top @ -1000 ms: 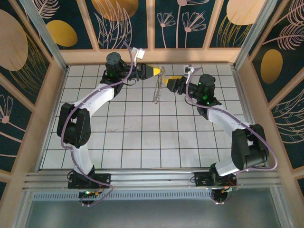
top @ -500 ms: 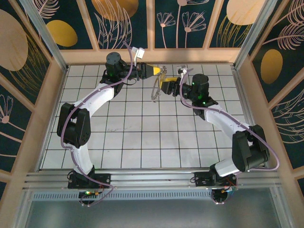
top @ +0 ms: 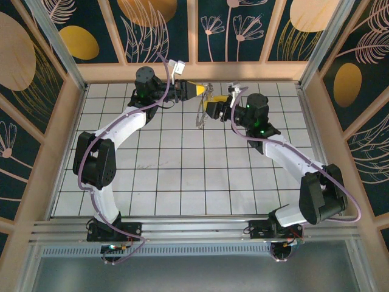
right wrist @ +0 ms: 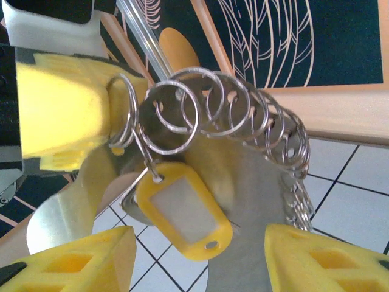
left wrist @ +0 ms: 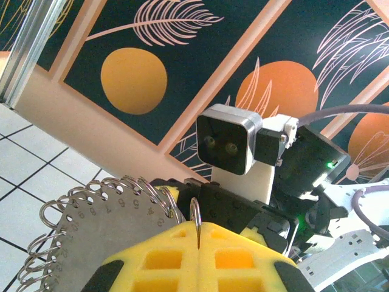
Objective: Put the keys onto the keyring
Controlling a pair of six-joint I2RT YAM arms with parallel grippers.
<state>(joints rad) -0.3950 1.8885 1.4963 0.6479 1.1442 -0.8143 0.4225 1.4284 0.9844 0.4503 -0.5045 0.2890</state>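
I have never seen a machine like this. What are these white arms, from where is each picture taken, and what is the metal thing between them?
These are two robot arms bolted at the near edge of a tiled table. One picture looks down from above; the other two come from small cameras on the wrists, so each shows its own yellow fingers. The left claw is shut on a thin ring. That ring belongs to a metal plate with many rings along its edge, so the plate hangs from that claw. A yellow tag with a white label hangs from one of the rings. The right claw is open, one finger on each side of the plate and tag, gripping nothing.
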